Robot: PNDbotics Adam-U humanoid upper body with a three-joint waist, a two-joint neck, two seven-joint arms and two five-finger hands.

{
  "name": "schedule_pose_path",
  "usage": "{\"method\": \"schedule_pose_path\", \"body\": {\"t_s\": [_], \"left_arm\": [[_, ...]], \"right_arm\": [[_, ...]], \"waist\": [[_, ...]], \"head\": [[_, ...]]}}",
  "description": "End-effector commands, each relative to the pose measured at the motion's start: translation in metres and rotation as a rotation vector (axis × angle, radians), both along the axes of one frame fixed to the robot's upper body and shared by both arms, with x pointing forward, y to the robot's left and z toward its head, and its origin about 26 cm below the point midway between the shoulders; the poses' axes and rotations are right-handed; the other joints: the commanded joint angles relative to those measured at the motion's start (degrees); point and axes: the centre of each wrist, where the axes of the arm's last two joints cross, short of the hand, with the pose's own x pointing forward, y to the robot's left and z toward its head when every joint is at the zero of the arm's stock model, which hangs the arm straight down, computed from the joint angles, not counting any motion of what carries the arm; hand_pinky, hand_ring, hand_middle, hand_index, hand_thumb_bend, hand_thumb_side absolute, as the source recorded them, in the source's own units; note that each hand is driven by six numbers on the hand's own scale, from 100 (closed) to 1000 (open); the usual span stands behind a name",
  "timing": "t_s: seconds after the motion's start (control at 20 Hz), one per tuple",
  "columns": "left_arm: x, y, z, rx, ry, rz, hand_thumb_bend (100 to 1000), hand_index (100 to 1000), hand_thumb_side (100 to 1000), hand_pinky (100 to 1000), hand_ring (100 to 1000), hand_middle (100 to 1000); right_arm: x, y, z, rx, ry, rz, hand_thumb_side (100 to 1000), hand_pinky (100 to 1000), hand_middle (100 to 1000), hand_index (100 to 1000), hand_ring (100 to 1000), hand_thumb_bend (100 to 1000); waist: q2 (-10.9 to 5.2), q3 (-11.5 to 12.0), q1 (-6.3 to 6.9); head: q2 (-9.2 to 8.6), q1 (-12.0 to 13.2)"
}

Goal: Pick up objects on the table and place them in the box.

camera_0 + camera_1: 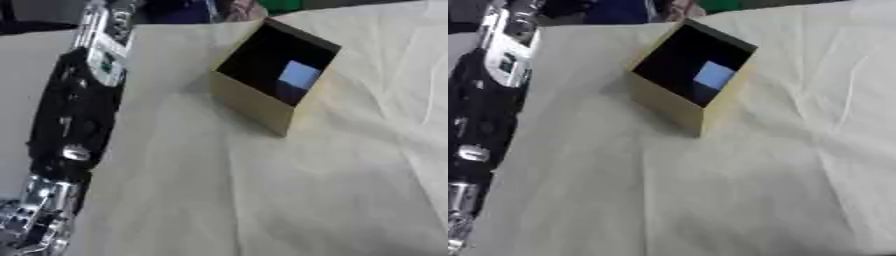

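A tan cardboard box (255,104) stands tilted on the cream cloth at the upper middle, its dark opening facing up. Inside it lies a pale blue square thing (298,75). My left arm (77,110), black with silver parts, runs up the left side to the upper corner. My left hand (35,220) shows at the upper left, at the top edge, well apart from the box and holding nothing that I can see. My right hand shows in neither view. No loose object lies on the cloth in view.
The table is covered by a wrinkled cream cloth (289,190), with folds running down the right side. Beyond the far edge there are dark, blue and green shapes (728,5).
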Motion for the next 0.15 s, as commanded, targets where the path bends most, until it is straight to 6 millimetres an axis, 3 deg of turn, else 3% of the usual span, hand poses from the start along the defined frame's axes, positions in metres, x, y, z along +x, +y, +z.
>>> {"method": "schedule_pose_path", "body": {"t_s": [0.05, 0.1, 0.15], "left_arm": [[-0.032, 0.031, 0.025, -0.115, -0.005, -0.044, 114, 912, 913, 987, 897, 763], [-0.040, 0.040, 0.024, -0.150, 0.014, -0.051, 160, 911, 838, 991, 895, 761], [-0.049, 0.047, 0.024, -0.180, 0.029, -0.053, 159, 911, 843, 994, 893, 759]], "right_arm": [[-0.003, -0.007, 0.006, -0.025, -0.023, -0.033, 821, 659, 627, 731, 827, 100], [-0.004, -0.008, 0.005, -0.024, -0.021, -0.041, 820, 659, 627, 731, 827, 100], [-0.005, -0.008, 0.004, -0.023, -0.020, -0.048, 819, 659, 627, 731, 827, 100]], "waist": [[-1.55, 0.92, -0.69], [-1.69, 1.47, -0.85], [-1.80, 1.89, -0.99]], "head": [[1.31, -1.65], [1.51, -2.07], [1.66, -2.36]]}}
